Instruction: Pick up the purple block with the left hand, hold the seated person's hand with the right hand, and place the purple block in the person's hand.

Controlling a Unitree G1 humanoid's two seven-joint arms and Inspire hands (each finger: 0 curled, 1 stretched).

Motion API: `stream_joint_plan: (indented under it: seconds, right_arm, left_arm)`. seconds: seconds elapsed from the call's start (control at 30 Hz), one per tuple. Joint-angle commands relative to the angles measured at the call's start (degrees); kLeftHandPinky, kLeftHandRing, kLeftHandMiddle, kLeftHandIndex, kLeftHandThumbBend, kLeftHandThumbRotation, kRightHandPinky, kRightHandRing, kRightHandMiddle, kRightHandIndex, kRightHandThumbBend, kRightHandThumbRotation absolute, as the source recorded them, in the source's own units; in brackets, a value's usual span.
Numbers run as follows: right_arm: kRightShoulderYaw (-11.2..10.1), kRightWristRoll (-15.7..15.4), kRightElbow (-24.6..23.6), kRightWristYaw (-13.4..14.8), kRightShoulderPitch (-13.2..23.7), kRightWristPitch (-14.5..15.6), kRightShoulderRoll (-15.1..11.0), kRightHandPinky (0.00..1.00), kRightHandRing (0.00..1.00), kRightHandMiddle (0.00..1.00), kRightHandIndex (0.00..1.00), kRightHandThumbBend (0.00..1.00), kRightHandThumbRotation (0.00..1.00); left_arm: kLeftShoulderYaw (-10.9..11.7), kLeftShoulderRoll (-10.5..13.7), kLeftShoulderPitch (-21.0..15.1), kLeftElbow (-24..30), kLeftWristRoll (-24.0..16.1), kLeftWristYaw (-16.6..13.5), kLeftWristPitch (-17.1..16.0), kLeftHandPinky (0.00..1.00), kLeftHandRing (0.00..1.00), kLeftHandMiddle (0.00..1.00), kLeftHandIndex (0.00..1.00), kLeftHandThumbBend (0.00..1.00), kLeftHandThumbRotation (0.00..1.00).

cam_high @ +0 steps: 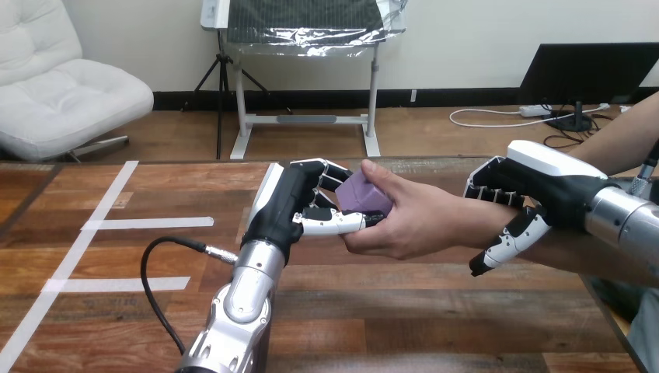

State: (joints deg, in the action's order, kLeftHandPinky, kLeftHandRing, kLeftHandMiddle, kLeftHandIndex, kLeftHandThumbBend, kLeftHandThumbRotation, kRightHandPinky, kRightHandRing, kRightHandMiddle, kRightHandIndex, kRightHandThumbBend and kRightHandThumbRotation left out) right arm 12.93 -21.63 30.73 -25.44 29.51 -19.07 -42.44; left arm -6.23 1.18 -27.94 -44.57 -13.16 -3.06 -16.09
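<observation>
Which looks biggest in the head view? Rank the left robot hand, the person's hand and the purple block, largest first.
1. Tied: person's hand and left robot hand, about alike.
2. Smallest: purple block, partly covered.

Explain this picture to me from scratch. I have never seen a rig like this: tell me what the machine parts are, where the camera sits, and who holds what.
The camera sits on a humanoid robot's head and looks down over a wooden table, so the two silver arms coming in from below and from the right are the robot's own. Each ends in a black-and-white mechanical hand. The left hand has its fingers and thumb curled round a purple block. A person seated at the right reaches in, and the person's hand is also closed on that block, thumb on top. The right hand is curled round the person's wrist, fingers above and thumb below. The table carries strips of white tape.
</observation>
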Motion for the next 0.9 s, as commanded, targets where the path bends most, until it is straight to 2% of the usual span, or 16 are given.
stream_joint_plan:
  seconds: [0.0,0.4,0.87]
  right_arm:
    - [-1.38,1.72,-1.42,-0.01,0.44,0.34,1.57,0.37,0.42,0.47,0.49,0.91,0.03]
    - [-1.47,1.98,-0.93,0.09,0.51,-0.28,1.65,0.36,0.41,0.46,0.49,0.91,0.02]
    - [-1.44,1.99,-0.78,0.03,0.56,-0.16,1.70,0.36,0.41,0.46,0.48,0.91,0.02]
  left_arm:
    - [-1.30,-0.53,-4.18,1.02,-0.35,0.89,-0.98,0.28,0.35,0.41,0.46,0.62,0.00]
    - [-2.07,-1.06,-3.30,2.37,-0.37,2.08,-0.21,0.33,0.39,0.43,0.47,0.61,0.00]
    - [-2.27,-0.82,-2.70,2.70,-0.33,3.11,-0.55,0.33,0.39,0.43,0.47,0.61,0.00]
